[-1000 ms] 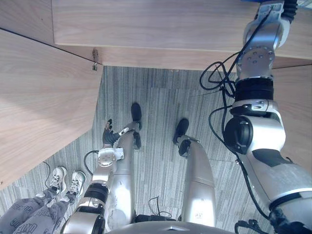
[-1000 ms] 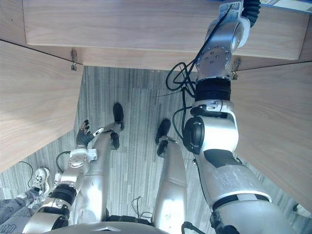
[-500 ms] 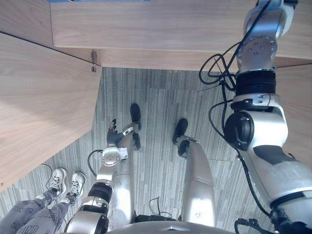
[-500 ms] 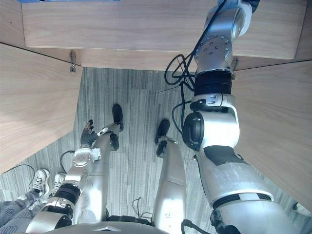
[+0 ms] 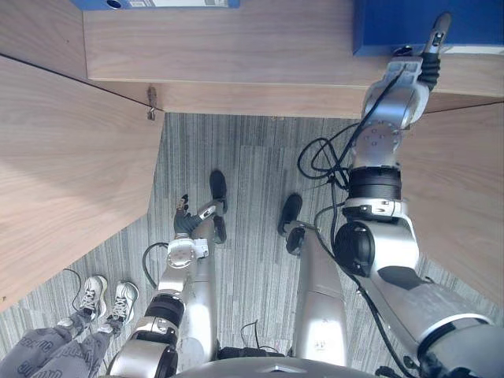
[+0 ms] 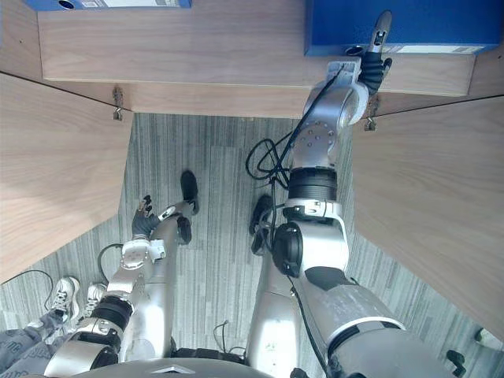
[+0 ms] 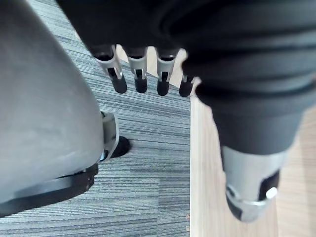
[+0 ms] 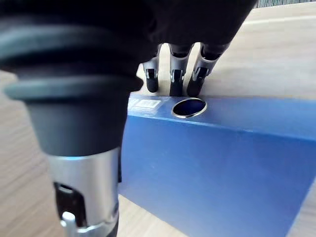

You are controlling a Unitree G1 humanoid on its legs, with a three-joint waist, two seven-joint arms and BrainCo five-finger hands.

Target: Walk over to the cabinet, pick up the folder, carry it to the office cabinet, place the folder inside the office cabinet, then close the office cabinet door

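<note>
Folder [image 8: 212,163] glossy blue, rectangular, round hole [image 8: 189,107]; cabinet [image 5: 236,47] wood-grain.

Right hand [image 6: 372,69], folder [image 6: 441,24] now in view

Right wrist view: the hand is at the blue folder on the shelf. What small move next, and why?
Probably curl the right hand round the spine of the blue folder on the shelf. Its fingers are straight over the spine by the round hole, thumb apart, so nothing grips it. The left hand hangs idle.
</note>
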